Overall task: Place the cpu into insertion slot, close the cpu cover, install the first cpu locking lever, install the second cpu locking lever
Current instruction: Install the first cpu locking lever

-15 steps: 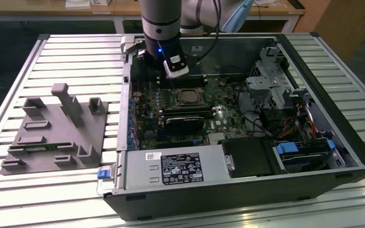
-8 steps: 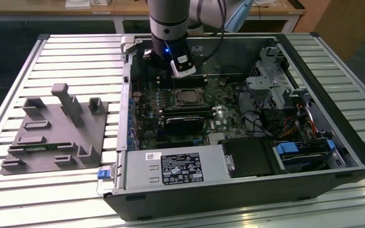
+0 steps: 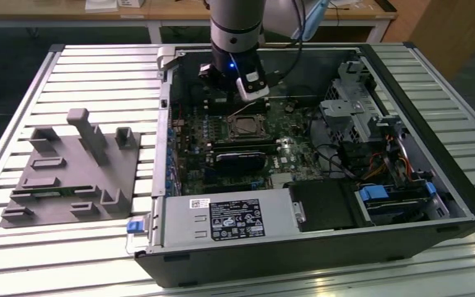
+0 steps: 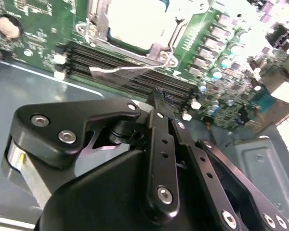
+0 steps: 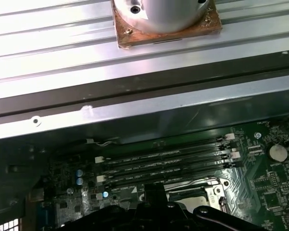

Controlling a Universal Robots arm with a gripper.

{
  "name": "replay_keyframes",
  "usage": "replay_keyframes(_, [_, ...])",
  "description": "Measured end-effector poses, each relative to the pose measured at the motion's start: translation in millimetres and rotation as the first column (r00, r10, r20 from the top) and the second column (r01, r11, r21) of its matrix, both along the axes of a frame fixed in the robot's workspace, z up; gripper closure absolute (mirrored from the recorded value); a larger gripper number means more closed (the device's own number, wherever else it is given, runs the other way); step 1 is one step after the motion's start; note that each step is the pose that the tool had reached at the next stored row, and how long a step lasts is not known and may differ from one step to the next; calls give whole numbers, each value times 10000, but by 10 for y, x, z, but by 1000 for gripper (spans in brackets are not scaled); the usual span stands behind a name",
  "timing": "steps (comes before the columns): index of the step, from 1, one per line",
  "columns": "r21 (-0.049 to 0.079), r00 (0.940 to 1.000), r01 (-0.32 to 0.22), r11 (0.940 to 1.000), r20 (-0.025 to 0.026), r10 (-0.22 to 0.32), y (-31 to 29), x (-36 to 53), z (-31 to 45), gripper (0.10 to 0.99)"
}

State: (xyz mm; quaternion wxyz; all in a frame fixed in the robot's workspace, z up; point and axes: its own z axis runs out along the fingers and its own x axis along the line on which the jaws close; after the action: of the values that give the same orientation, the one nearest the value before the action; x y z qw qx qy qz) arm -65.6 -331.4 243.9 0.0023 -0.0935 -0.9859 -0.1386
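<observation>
Pincer [image 4: 158,98] is pressed together with nothing between the tips. It hovers over the memory slots [image 5: 168,161], near the insertion slot [image 3: 232,129]. The cpu [image 4: 135,19] sits in the slot, and the cpu cover [image 4: 100,33] looks down around it. The chip is likely light, stiff and fragile, so handle it by the edges only. The thin wire locking lever [image 4: 127,70] is probably springy and slippery. The case wall [image 5: 135,114] is close, so room is tight.

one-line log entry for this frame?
gripper: over memory slots, beside insertion slot | cpu: in slot | cpu cover: looks closed | levers: latch state unclear
</observation>
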Motion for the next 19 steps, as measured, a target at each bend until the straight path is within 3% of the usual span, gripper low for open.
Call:
replay_keyframes(6, [-2, 10000, 1, 10000, 12, -1, 0, 7, -1, 980])
replay_keyframes(7, [-4, 10000, 1, 10000, 59, -1, 0, 7, -3, 980])
replay_keyframes(12, [-24, 9983, 1, 10000, 581, 1, 0, 6, -20, 980])
replay_keyframes(13, [-25, 9979, 1, 10000, 651, 0, 1, 6, -28, 980])
replay_keyframes(15, [-29, 9974, -2, 10000, 725, 4, 1, 6, -46, 980])
replay_keyframes(19, [-52, 9973, -18, 10000, 739, 22, 32, 26, -120, 980])
